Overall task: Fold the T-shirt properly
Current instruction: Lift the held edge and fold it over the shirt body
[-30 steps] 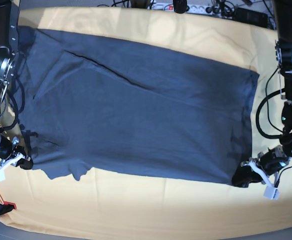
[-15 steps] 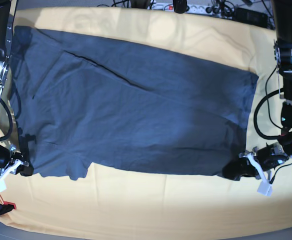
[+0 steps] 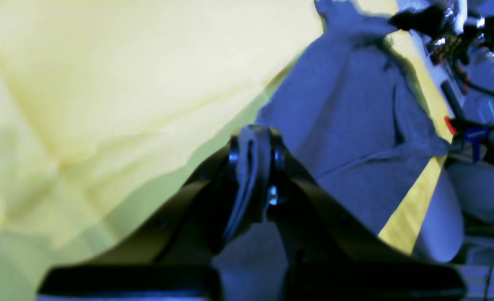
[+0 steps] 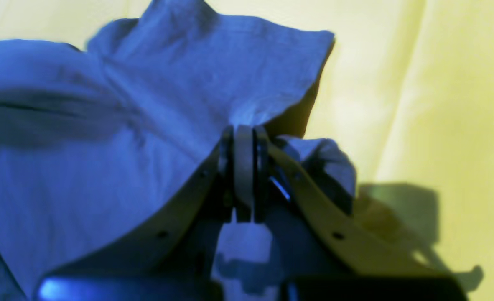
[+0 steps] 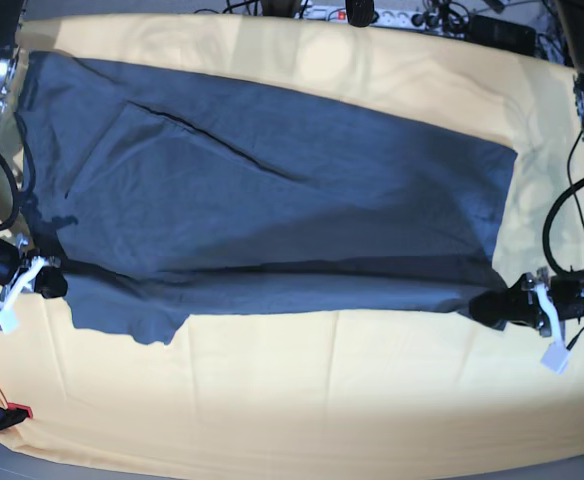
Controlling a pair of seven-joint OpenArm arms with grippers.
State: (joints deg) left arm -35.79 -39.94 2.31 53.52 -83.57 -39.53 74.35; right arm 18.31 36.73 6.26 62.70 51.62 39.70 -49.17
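The dark slate-blue T-shirt (image 5: 272, 200) lies spread across the pale yellow tablecloth, its near edge drawn taut into a straight band between my two grippers. On the base view's right, my left gripper (image 5: 487, 308) is shut on the shirt's near corner. The left wrist view shows cloth pinched between the jaws of the left gripper (image 3: 252, 152), with the T-shirt (image 3: 355, 125) stretching away beyond. My right gripper (image 5: 52, 285), on the base view's left, is shut on the shirt's other near corner. In the right wrist view the right gripper (image 4: 243, 142) clamps a bunched fold of the T-shirt (image 4: 105, 146).
The yellow tablecloth (image 5: 322, 400) covers the table, with a broad strip showing in front of the shirt. A power strip and cables (image 5: 372, 14) run along the back edge. A red clamp (image 5: 17, 411) sits at the front left corner. Arm bases stand at both sides.
Both grippers moved toward the back with the shirt's near corners. The near edge, which sagged before, now runs straight, with a shadowed crease above it.
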